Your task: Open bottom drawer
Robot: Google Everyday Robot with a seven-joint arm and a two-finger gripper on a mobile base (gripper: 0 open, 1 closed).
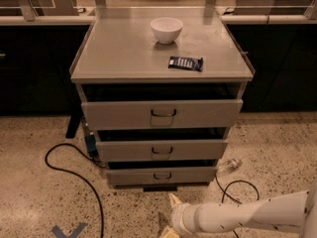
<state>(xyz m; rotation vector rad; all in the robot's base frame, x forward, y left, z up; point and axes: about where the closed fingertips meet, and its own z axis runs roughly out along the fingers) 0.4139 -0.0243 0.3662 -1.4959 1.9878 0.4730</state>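
Claw [167,216] low — before bottom drawer [162,175]

The bottom drawer [161,175] is matt grey metal; the jaws, low before it, look smooth plastic.

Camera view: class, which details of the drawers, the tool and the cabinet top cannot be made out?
In the camera view:
Bottom drawer: inside hidden behind its own front and the middle drawer above.
Tool, low in front of the cabinet: lower part cut off by the bottom edge.
Dark packet on the cabinet top: print too small to read.
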